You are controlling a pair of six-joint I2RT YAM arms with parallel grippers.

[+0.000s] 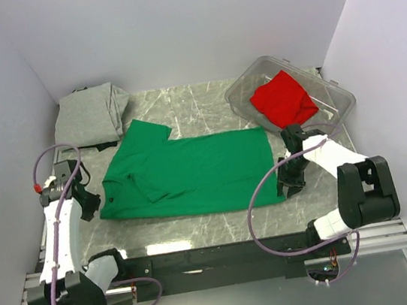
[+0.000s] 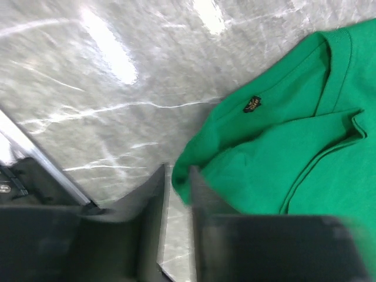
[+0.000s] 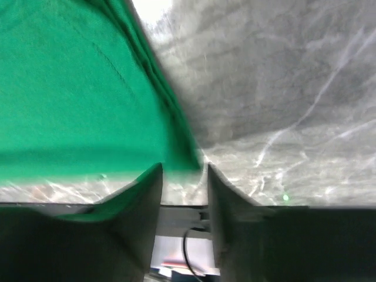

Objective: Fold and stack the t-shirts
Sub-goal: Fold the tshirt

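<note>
The green t-shirt (image 1: pixel 199 172) lies spread flat in the middle of the table, partly folded, collar to the left. My left gripper (image 1: pixel 89 203) is open at its near-left corner; in the left wrist view the green shirt (image 2: pixel 282 147) has its edge just between the fingertips of the gripper (image 2: pixel 178 173). My right gripper (image 1: pixel 290 183) is open at the near-right corner; in the right wrist view the shirt's (image 3: pixel 70 88) corner reaches the gap of the gripper (image 3: pixel 184 167). The grey t-shirt (image 1: pixel 92 113) lies folded at the back left. The red t-shirt (image 1: pixel 281 98) sits crumpled in the bin.
A clear plastic bin (image 1: pixel 333 100) stands tilted at the back right, close behind my right arm. The marble table top (image 1: pixel 196 100) shows behind the green shirt. The table's near edge and rail (image 1: pixel 218 255) run just below both grippers.
</note>
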